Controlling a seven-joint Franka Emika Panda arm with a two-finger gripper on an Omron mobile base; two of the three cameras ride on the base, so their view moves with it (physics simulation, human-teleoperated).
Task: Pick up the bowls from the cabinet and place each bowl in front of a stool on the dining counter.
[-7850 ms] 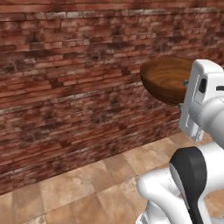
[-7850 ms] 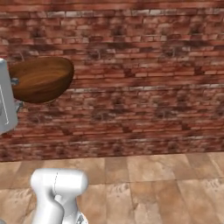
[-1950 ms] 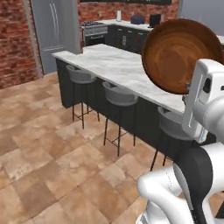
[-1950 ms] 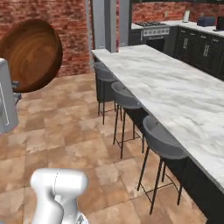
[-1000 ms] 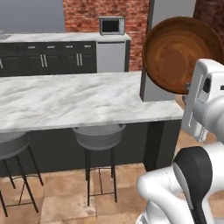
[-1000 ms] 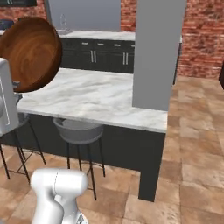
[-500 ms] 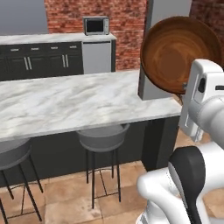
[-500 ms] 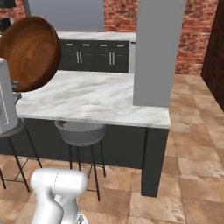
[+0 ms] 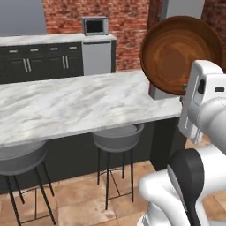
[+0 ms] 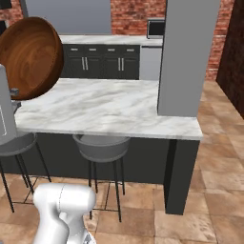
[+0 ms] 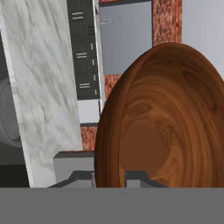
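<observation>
**Obs 1:** Brick wall [image 9: 128, 26] ran behind; the dining counter [image 9: 75, 106] stretched broad and marbled across the middle, a grey pillar [image 10: 186, 57] standing at its 3 o'clock end.

**Obs 2:** Stools?

**Obs 1:** One stool [image 9: 117, 137] sat tucked beneath the overhang, another [image 9: 20, 159] at 9 o'clock of it.

**Obs 2:** Bowl?

**Obs 1:** Wooden bowl [image 9: 181, 55] hung tipped on edge, aloft, at 1 o'clock of the nearer stool. The gripper [image 11: 109, 177] was clenched on its rim.
</observation>
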